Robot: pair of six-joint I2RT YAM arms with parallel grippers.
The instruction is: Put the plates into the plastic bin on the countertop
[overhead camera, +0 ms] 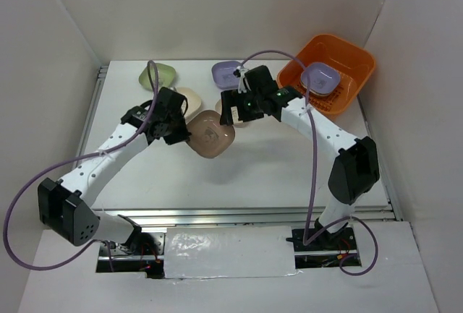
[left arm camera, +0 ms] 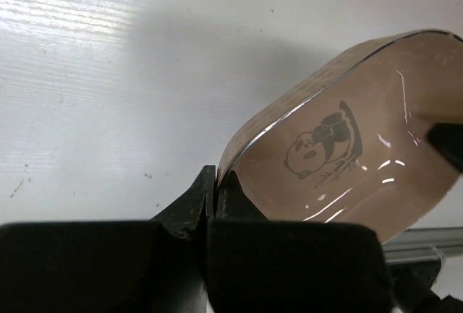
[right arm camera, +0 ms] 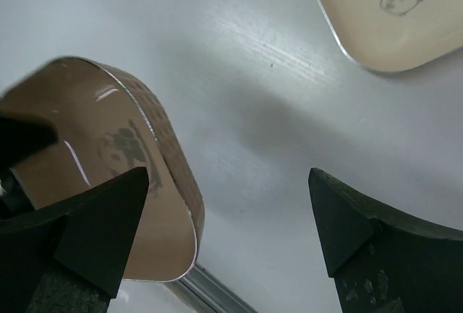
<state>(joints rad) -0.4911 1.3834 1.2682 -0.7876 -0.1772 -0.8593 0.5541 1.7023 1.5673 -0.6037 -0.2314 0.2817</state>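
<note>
Left gripper: matte black jaws pinched together on the thin rim of the brown plate, at one rounded corner.
Brown plate: shallow rounded-square dish. It has a glossy tan inside with a dark panda print and a finely dimpled outer wall. It is held tilted by the left gripper alone and casts a soft shadow on the countertop.
Right gripper: blunt black wedge-shaped fingers spread wide with nothing between them, just beside the brown plate's far edge.
Countertop: flat, white, faintly streaked.
Cream plate: same rounded-square form, smooth, with a panda print. It lies flat near the right gripper.
Green plate: lies flat at the back of the countertop.
Lilac plate: lies flat at the back, apart from the green plate.
Plastic bin: orange tub with a thick rim and slotted floor, in the back right corner.
Second lilac plate: rests inside the plastic bin.
</note>
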